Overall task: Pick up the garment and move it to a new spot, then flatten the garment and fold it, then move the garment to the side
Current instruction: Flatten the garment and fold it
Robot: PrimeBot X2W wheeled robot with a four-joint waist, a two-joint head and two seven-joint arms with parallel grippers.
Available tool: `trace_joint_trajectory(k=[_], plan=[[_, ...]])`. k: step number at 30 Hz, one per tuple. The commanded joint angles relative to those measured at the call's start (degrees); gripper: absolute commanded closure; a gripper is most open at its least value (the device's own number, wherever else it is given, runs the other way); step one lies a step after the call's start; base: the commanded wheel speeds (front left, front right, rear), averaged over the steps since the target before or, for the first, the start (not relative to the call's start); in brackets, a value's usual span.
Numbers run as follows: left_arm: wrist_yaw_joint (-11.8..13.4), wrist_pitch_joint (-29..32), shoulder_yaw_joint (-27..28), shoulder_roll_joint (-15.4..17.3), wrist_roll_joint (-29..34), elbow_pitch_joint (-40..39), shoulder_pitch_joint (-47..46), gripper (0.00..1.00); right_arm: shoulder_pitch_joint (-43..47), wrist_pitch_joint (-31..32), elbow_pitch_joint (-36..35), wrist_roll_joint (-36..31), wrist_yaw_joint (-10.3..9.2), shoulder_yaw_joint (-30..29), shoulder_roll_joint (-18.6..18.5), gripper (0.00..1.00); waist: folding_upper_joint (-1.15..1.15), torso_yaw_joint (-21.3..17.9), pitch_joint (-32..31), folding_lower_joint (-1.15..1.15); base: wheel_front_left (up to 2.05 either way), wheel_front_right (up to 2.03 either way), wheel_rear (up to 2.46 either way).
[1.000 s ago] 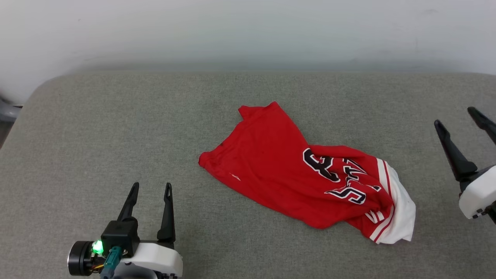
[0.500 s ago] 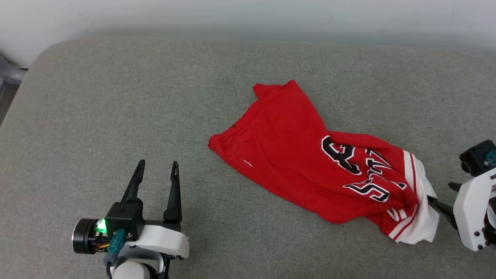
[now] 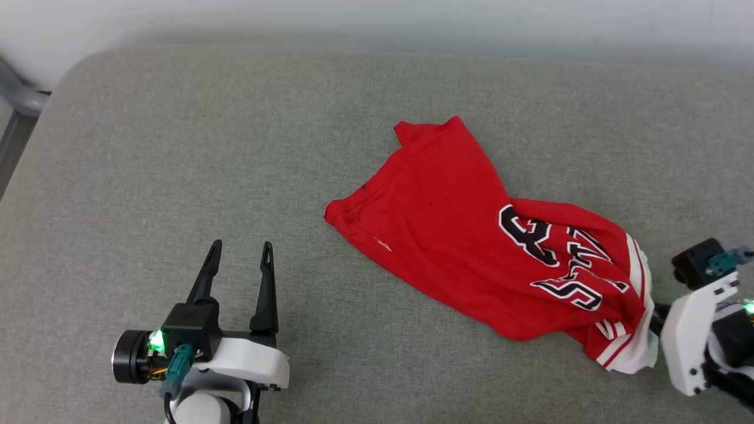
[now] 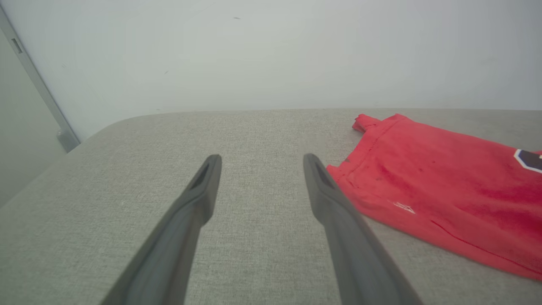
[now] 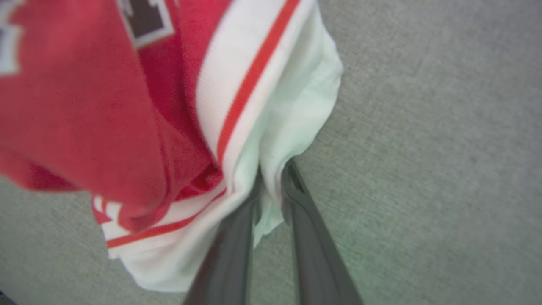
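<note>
**Right jaws clamp the white sleeve**

The shirt [image 3: 465,235] lies crumpled right of centre in the head view. Its red body runs from a hem corner at upper centre down to the lower right. The black-and-white print faces up, bunched in folds near that lower-right end. The sleeve [image 3: 639,353] sits at the lower-right tip, white with red stripes.

My right gripper [image 5: 271,176] is on it. In the right wrist view my two fingers come up from the bottom edge, nearly together, with a fold of white sleeve cloth pinched between them. Red fabric and striped trim fill that view's upper left. In the head view, my right wrist's white housing sits at the lower-right edge, just beside the sleeve.

My left gripper [image 3: 241,250] is at the lower left, well apart from the shirt. Its jaws are spread and hold nothing, fingers pointing up the frame. In the left wrist view the red hem sits just right of my right-hand finger.

All of this is on a grey pad [image 3: 177,147], with a pale wall [image 4: 271,51] behind.
</note>
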Motion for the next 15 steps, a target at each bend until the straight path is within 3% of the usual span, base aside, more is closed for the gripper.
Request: trace_joint_trajectory(k=[1,8,15], plan=[[0.3,-0.2,0.3,-0.1,-0.2,0.1,0.6,0.00,-0.9,-2.8,0.2,0.7,0.21,0.8,1.4,1.00,0.00,-0.8,-1.8,0.01,0.00,0.00,0.00],[0.6,-0.2,0.5,-0.1,-0.5,0.1,2.6,0.00,-2.5,-12.8,-1.7,1.4,0.19,-5.6,-0.2,1.00,0.00,-2.5,-5.6,0.01,0.00,0.00,0.00],[0.9,-0.2,0.4,-0.1,-0.5,-0.4,3.7,0.00,1.4,-15.8,0.1,2.8,0.19,-15.5,-2.9,1.00,0.00,-2.8,-6.3,0.01,0.00,0.00,0.00]])
